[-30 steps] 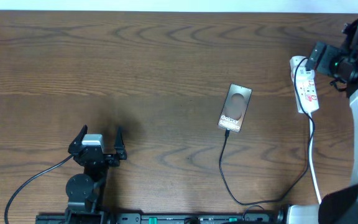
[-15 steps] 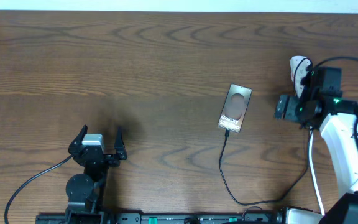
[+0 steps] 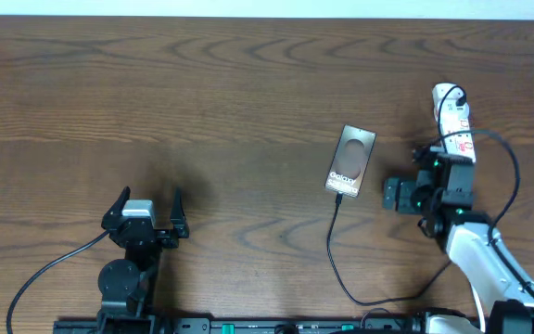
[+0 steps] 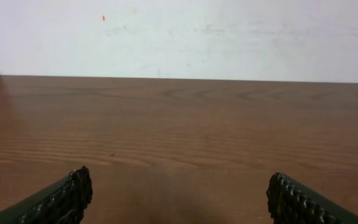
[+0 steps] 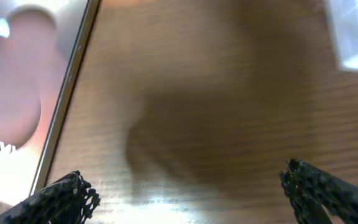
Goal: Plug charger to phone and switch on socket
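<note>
1 flat bronze-grey rectangular phone point(image 3: 351, 161) w/ white "Galaxy" lettering. 1 thin black charger cable point(image 3: 330, 241) at phone's near edge. 1 narrow white plastic power strip point(image 3: 452, 111) to phone's right (red marks on it). 2 black two-finger grippers: left gripper point(image 3: 148, 202) well left of phone, right gripper point(image 3: 390, 195) just right of it.

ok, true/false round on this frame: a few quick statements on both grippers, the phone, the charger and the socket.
1. The left gripper is open and empty. True.
2. In the overhead view the phone lies left of the socket. True.
3. The charger runs up to the phone's near short edge. True.
4. The right gripper grips the charger. False: it is open, holding nothing, between phone and socket.
5. The phone rests on the socket. False: they lie apart on the table.
</note>
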`<move>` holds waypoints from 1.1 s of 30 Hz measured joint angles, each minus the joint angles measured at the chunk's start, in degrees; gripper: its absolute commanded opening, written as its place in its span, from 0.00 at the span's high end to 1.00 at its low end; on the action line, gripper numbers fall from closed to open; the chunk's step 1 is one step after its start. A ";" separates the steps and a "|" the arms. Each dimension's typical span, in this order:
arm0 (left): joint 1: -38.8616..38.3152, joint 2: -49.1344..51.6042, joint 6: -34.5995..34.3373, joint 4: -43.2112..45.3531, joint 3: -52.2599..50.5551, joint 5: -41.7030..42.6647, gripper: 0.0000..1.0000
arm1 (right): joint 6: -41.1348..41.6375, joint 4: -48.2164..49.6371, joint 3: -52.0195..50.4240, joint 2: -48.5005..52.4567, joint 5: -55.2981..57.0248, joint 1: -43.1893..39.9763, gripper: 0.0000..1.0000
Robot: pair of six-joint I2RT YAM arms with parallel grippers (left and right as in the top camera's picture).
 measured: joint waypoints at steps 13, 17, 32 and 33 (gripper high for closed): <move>0.00 0.00 0.00 -0.02 0.00 0.00 0.09 | -1.07 11.78 -18.25 -12.22 -1.97 0.02 0.01; 0.00 -0.02 0.00 -0.02 0.00 0.00 0.09 | -1.22 16.52 -24.85 -19.08 -3.28 0.02 0.01; 0.00 -0.02 0.00 -0.02 0.00 -0.02 0.09 | -1.22 5.27 -27.96 -52.11 -4.85 0.04 0.01; 0.00 -0.04 -0.02 0.00 0.00 -0.02 0.09 | -1.20 5.27 -27.96 -54.14 -4.87 0.04 0.01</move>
